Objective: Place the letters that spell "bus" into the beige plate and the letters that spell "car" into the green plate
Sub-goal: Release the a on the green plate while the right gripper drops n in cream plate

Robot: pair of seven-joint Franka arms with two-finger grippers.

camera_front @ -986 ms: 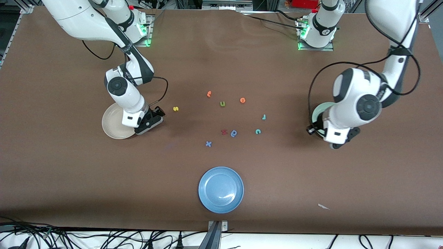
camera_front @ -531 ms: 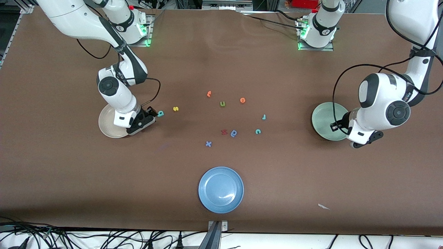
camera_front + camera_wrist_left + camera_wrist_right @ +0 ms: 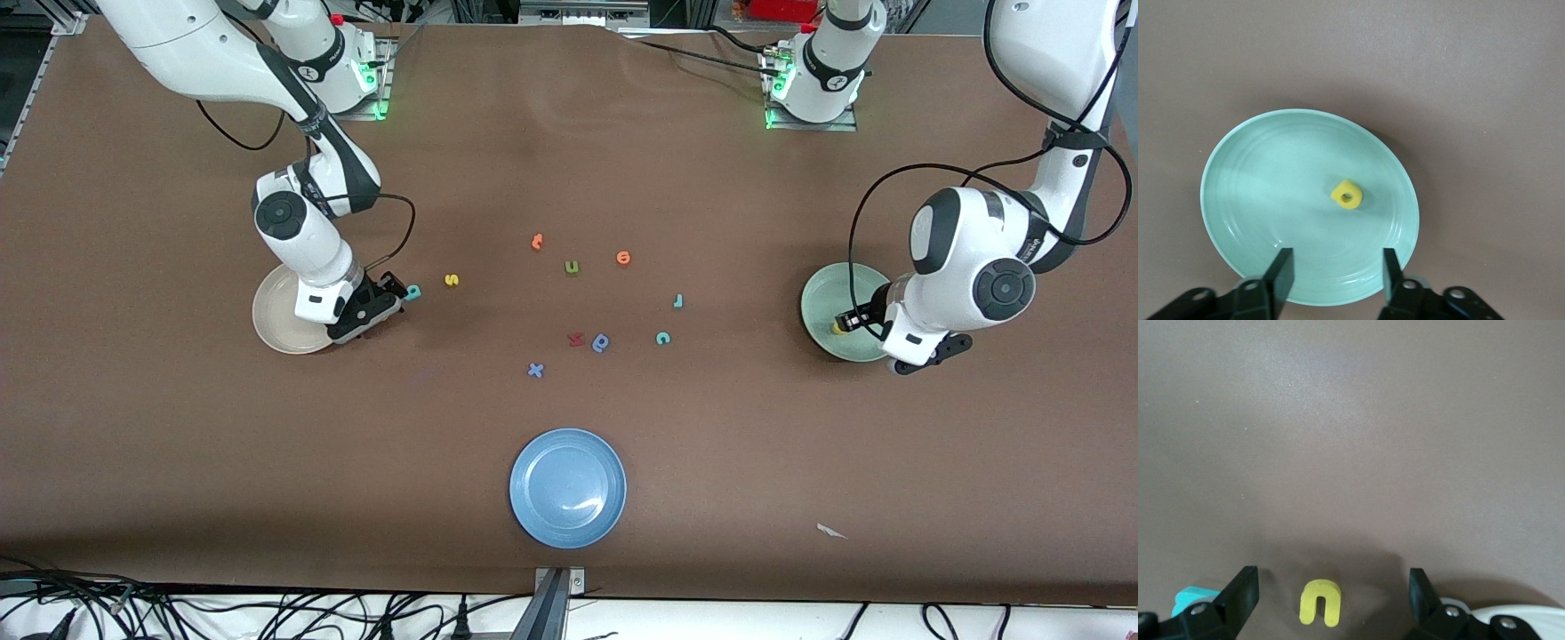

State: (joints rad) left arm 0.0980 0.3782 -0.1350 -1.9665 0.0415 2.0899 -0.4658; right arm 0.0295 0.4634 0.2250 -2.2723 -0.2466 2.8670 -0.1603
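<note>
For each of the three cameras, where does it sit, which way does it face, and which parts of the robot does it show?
Front view: high, across the table, facing the bases; shows both arms, the blue plate and scattered letters.
Left wrist view: on the left arm, looking down at the green plate holding the yellow a; the open left gripper shows.
Right wrist view: on the right arm, looking down at the yellow u on the table; the open right gripper shows, with the teal b and the beige plate at the edges.
Shared: front and left wrist views both show the green plate.
</note>
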